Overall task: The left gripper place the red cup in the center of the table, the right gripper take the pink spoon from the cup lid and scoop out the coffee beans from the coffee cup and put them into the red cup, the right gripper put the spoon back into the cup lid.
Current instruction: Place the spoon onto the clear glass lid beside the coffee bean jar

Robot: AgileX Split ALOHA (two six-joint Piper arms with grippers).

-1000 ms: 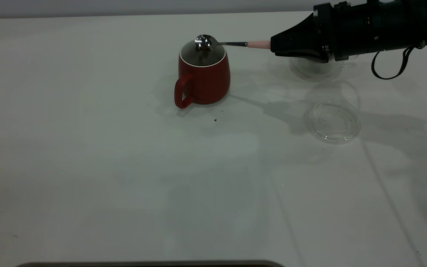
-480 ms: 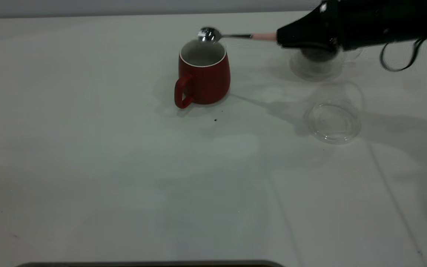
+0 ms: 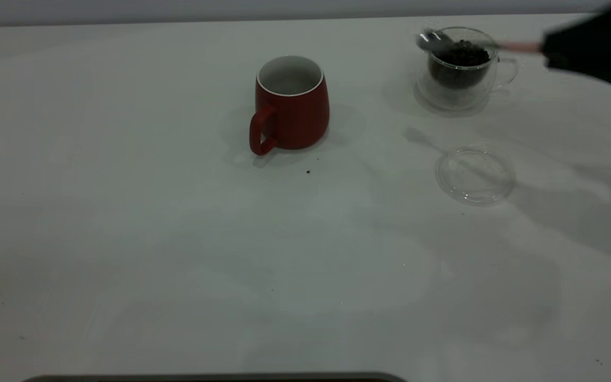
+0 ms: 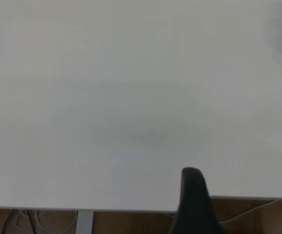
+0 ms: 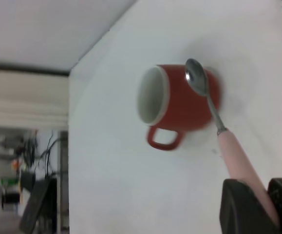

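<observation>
The red cup stands upright mid-table, handle toward the front left, and appears too in the right wrist view. My right gripper at the far right is shut on the pink spoon by its handle. The spoon's metal bowl hovers, blurred, at the rim of the coffee cup, which holds the coffee beans; the bowl looks empty. The clear cup lid lies empty in front of the coffee cup. My left gripper is parked over the table's edge.
A few dark specks lie in front of the red cup. A dark strip runs along the table's near edge. Cables and a table leg show below the edge in the left wrist view.
My right gripper has swung right with the spoon, from above the red cup to over the coffee cup, uncovering that cup. The red cup and lid have not moved.
</observation>
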